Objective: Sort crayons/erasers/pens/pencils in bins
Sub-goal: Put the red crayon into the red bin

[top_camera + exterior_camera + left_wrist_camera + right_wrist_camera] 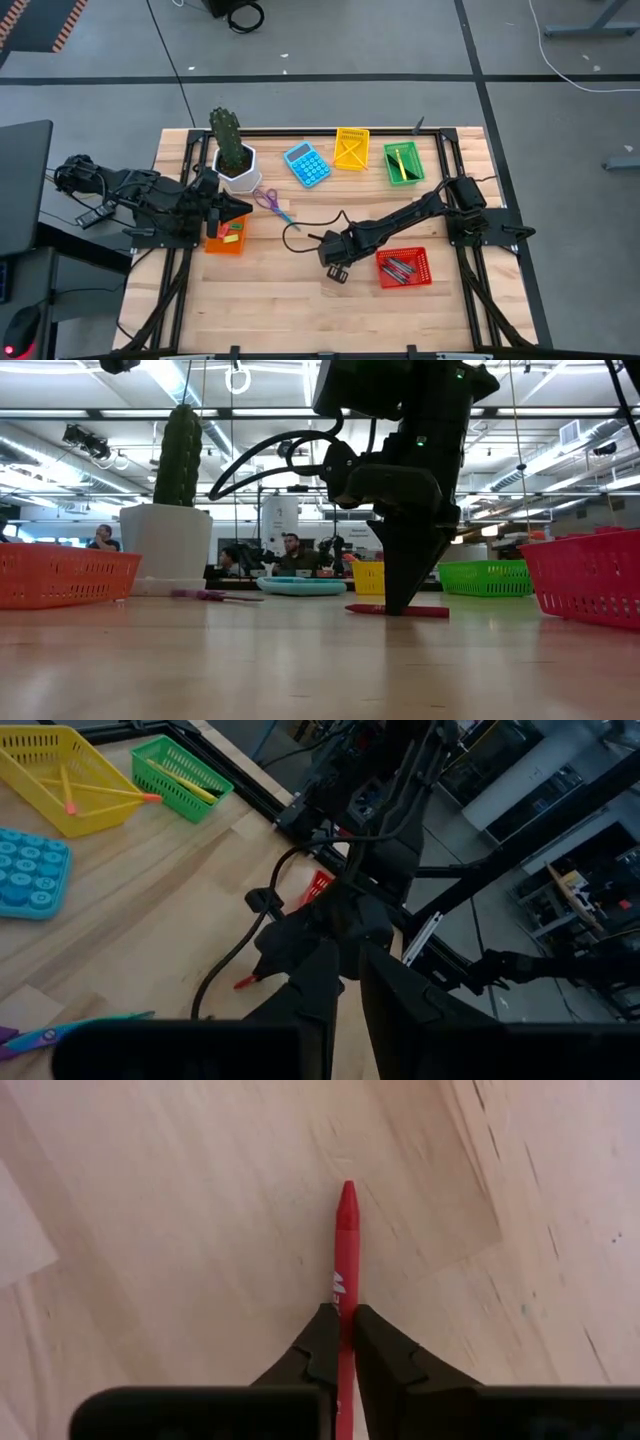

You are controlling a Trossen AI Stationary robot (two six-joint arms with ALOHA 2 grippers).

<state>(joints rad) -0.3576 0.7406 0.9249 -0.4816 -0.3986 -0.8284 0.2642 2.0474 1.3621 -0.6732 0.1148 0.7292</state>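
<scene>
**Red crayon pinched on the tabletop**

Clamping the right gripper [343, 1342] onto a red crayon [346, 1240] — fingers pressed against both sides, crayon lying flat on the wooden table [270, 300], just beside the red bin [404, 268] holding dark pens [398, 268]. Hovering the left gripper [243, 208] over the orange bin [226, 238], fingers looking nearly together, nothing seen between them. Sitting at the far edge — yellow bin [351, 148] and green bin [403, 163].
</scene>
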